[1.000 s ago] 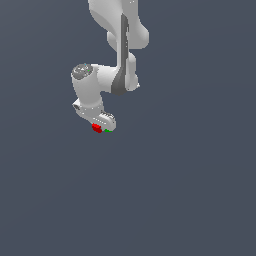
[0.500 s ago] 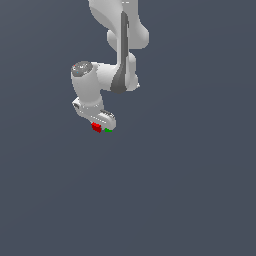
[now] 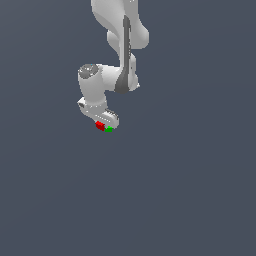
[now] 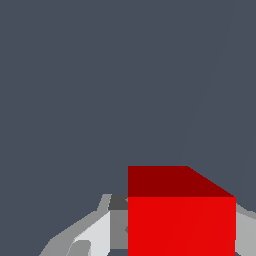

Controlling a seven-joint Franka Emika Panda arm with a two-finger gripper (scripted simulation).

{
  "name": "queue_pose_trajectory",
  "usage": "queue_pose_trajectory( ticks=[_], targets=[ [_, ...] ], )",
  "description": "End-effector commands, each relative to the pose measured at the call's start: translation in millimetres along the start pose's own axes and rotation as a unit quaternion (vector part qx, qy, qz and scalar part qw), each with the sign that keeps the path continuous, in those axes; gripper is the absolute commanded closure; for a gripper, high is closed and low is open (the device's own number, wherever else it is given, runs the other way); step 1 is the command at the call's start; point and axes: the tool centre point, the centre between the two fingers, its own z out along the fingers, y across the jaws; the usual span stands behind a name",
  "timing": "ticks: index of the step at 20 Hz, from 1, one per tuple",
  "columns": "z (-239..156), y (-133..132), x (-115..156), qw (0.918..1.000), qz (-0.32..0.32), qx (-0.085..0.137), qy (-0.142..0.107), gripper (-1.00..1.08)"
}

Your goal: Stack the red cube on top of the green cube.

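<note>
- The red cube (image 3: 100, 125) sits between the fingers of the gripper (image 3: 103, 126); the wrist view shows a finger (image 4: 92, 235) on either side of it, narrowed onto its faces, so I judge it gripped for the carry.
- The green cube (image 3: 109, 129) shows just beside the red cube, on the exterior view's right. Whether the two touch is too small to tell.
- Both cubes lie toward the middle of the dark grey floor (image 3: 190, 190), well away from its edges.
- The green cube is absent from the wrist view, so the red cube is probably not yet above it and the stacking is not done.
- Compared with the earlier exterior frames, the arm (image 3: 122, 45) and the red cube have moved a little to the right; the green cube looks unmoved.
</note>
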Motion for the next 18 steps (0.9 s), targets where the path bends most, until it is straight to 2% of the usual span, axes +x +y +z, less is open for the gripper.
queue_pose_trajectory(
  ticks=[1, 8, 15, 16, 18],
  targets=[
    [9.0, 0.9, -12.8, 1.0000, 0.000, 0.000, 0.000, 1.08],
    [31.3, 2.9, -42.6, 1.0000, 0.000, 0.000, 0.000, 1.08],
    [39.2, 2.9, -51.2, 1.0000, 0.000, 0.000, 0.000, 1.08],
    [39.2, 2.9, -51.2, 1.0000, 0.000, 0.000, 0.000, -0.92],
    [39.2, 2.9, -51.2, 1.0000, 0.000, 0.000, 0.000, -0.92]
  ],
)
